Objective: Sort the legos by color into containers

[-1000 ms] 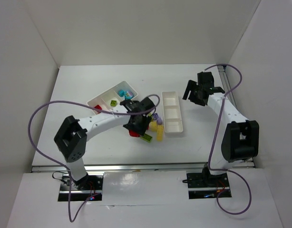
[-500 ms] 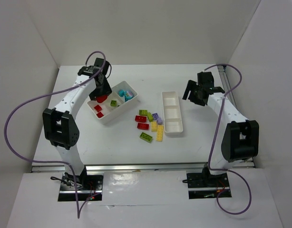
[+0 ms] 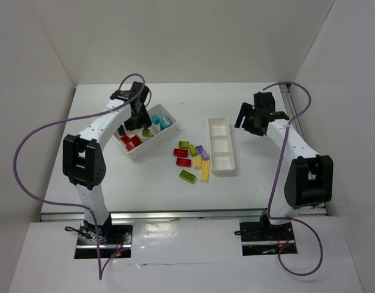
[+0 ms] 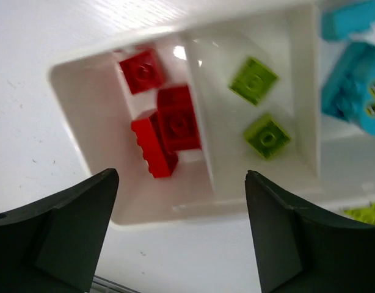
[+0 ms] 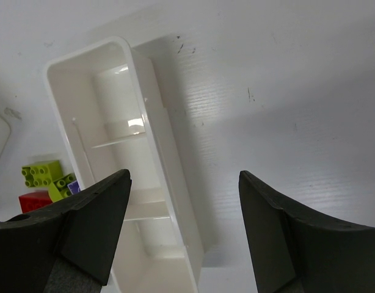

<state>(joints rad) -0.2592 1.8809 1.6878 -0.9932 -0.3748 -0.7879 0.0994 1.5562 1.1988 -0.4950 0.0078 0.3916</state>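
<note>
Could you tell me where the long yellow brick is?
Top view, centre: the long yellow brick lies loose between a lime brick and the narrow tray.

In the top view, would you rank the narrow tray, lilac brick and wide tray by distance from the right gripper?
1. narrow tray, just left of the right gripper.
2. lilac brick, loose, beyond that tray's left side.
3. wide tray, farthest left.

place: robot lab cell | cues: plain white walls (image 3: 193, 36), white table (image 3: 254, 189), arm mounts (image 3: 102, 238)
</note>
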